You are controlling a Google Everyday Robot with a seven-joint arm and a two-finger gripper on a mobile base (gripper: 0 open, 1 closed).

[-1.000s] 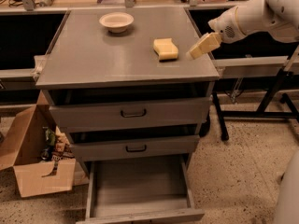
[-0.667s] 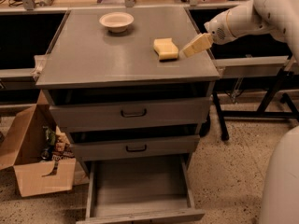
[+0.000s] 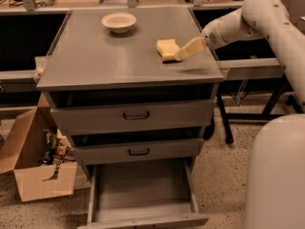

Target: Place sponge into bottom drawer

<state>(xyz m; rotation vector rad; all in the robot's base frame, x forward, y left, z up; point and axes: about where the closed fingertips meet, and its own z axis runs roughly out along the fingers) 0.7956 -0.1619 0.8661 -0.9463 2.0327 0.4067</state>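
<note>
Desk (image 3: 95,61) top, sponge (image 3: 167,49) unlifted — end effector (image 3: 190,48) has slid right up to it, spread impossible to tell — grasp looks next, bottom drawer (image 3: 143,187) already open.

Brings the pincer (image 3: 183,53) leftward, up to the sponge (image 3: 166,48).

Closes the gap seen a second ago: back then hangs over the right edge of the tabletop (image 3: 95,56), clearly apart from the yellow block; now sits with its tan tip at the sponge's right side, touching or all but touching, cannot tell which. Carries the white forearm (image 3: 228,27) further in over the tabletop's right rear corner along with it. Shows an upper arm link running down the right edge of the view, where a second ago only the forearm enters from the top corner. Fills the lower right with a rounded white robot body (image 3: 276,175), barely a sliver at first.
</note>
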